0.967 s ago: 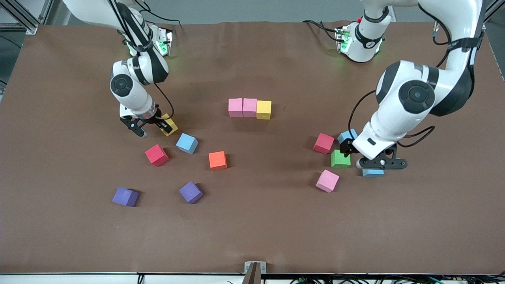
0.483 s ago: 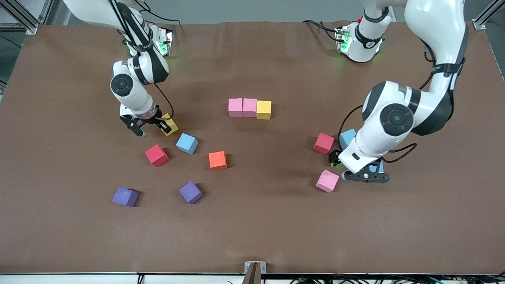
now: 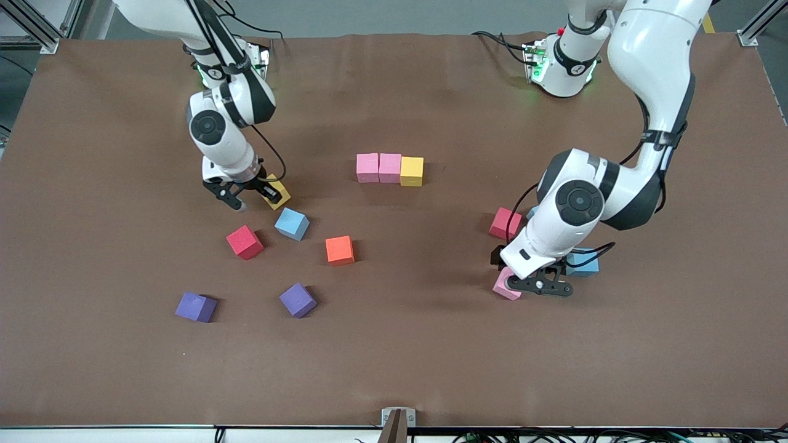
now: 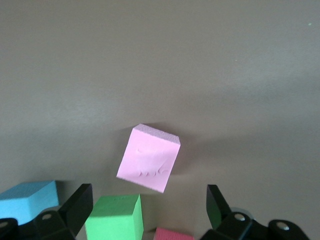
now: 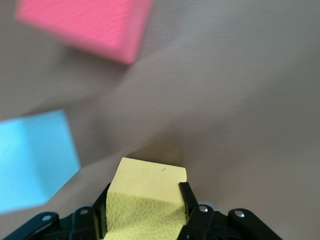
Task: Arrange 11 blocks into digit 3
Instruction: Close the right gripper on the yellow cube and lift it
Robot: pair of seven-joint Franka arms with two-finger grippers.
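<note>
Two pink blocks (image 3: 367,167) (image 3: 389,167) and a yellow block (image 3: 412,171) stand touching in a row at mid-table. My right gripper (image 3: 253,198) (image 5: 145,212) is shut on a second yellow block (image 3: 277,192) (image 5: 148,192) just above the table. Nearer the camera lie a light blue block (image 3: 291,223) (image 5: 35,160), a red block (image 3: 244,242) (image 5: 85,25) and an orange block (image 3: 340,250). My left gripper (image 3: 542,288) (image 4: 148,210) hangs open over a green block (image 4: 114,217) and a tilted pink block (image 3: 505,287) (image 4: 148,157). A red block (image 3: 506,223) and a light blue block (image 3: 583,263) (image 4: 27,200) lie beside them.
Two purple cubes (image 3: 196,306) (image 3: 298,299) sit nearer the camera toward the right arm's end of the brown table (image 3: 394,357). Bare table stretches between the row and the front edge.
My right gripper has shut on the yellow block and carried it a little toward the row. My left arm has swung from over the light blue block to over the green and pink ones.
</note>
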